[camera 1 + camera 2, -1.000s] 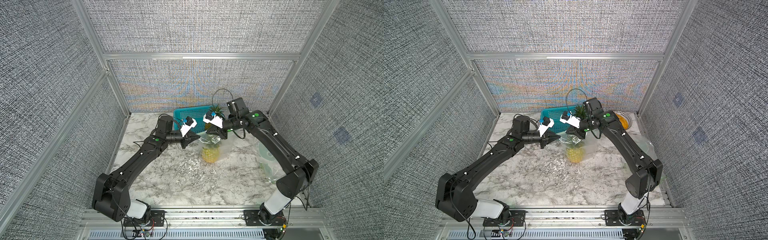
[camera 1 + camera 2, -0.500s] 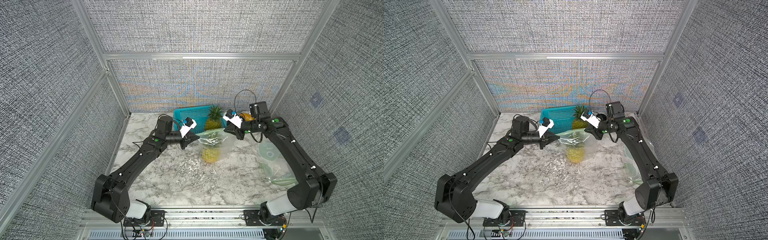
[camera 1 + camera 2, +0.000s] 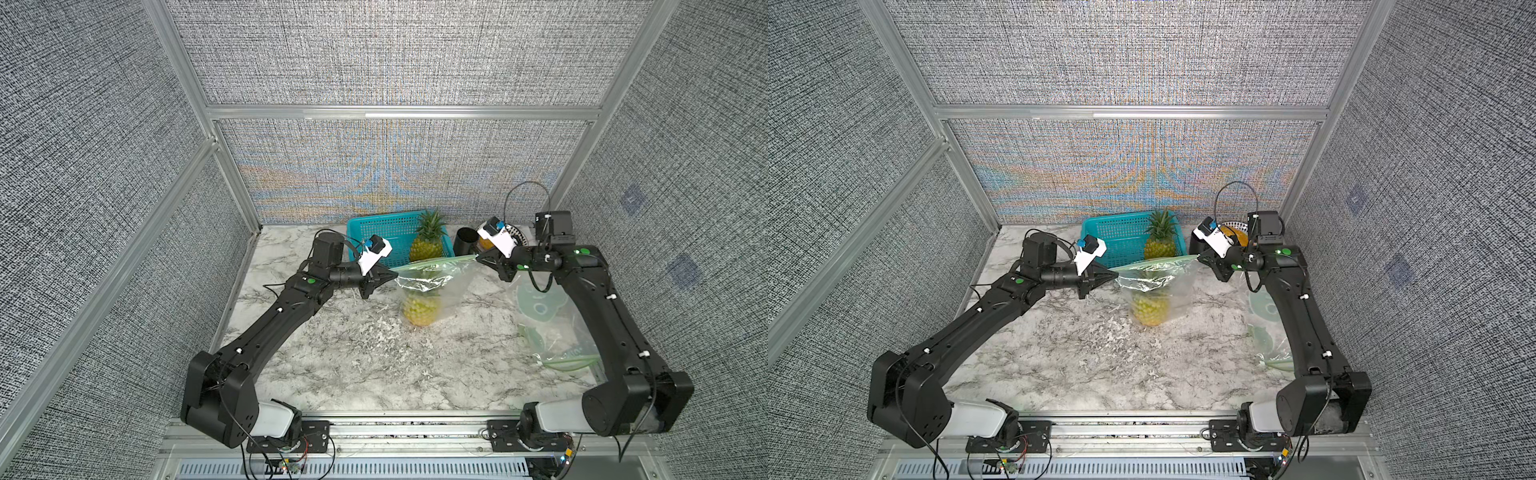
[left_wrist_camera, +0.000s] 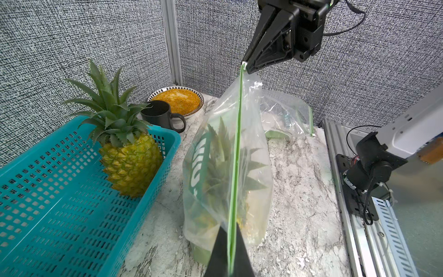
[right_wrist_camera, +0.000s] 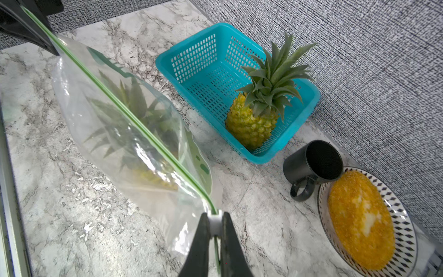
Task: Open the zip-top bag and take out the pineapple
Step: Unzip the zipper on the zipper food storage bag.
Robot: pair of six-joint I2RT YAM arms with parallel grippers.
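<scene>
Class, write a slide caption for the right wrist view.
Right gripper clamps the white slider of the zip-top bag holding a pineapple; a second pineapple sits in the teal basket.

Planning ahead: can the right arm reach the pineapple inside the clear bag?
Probably not: right gripper is shut on the white slider, and the clear zip-top bag's mouth is pulled flat over its yellow pineapple.

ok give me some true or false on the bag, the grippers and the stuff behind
1. The left gripper pinches one end of the zip-top bag. True.
2. The right gripper is open. False: it is shut on the white slider.
3. The bagged pineapple is out. False: it sits inside the bag.
4. The teal basket is empty. False: a second pineapple stands in it.
5. The black mug stands beside the plate. True.
</scene>
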